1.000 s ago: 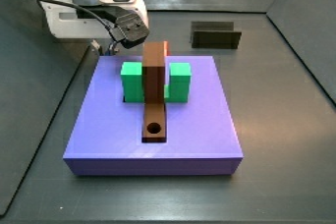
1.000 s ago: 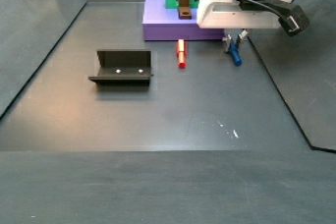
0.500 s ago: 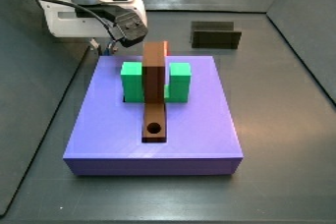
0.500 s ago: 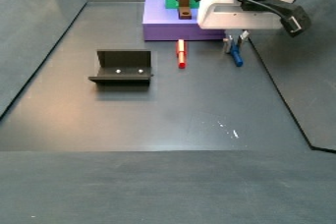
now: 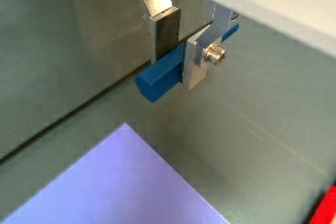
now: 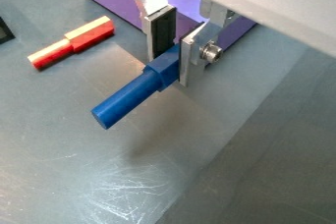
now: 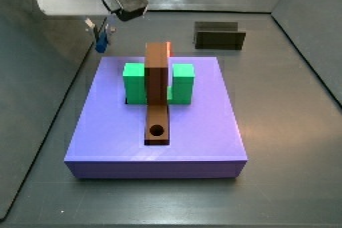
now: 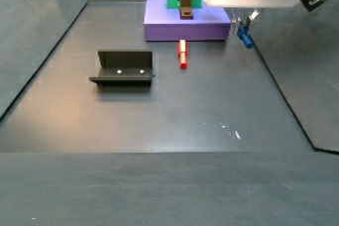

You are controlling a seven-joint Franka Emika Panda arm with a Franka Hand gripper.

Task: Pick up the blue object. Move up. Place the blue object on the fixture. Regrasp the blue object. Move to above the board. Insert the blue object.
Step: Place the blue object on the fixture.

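Beside the board (image 8: pixel 212 30), my gripper (image 6: pixel 175 49) is clamped on the peg (image 6: pixel 136 98), whose long axis lies level; the fixture (image 8: pixel 122 68) sits well apart.

The dark grey floor (image 8: pixel 159 121) carries the board (image 8: pixel 166 27) by its far edge, a red peg (image 8: pixel 183 54) just before it, and the fixture (image 8: pixel 122 68) toward the left edge. The gripper (image 8: pixel 243 22) hangs above, beside the board.

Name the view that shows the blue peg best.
A wrist view: the blue peg lies full length, clamped between the tool's fingers. In both side views it is a small blue sliver under the raised tool.
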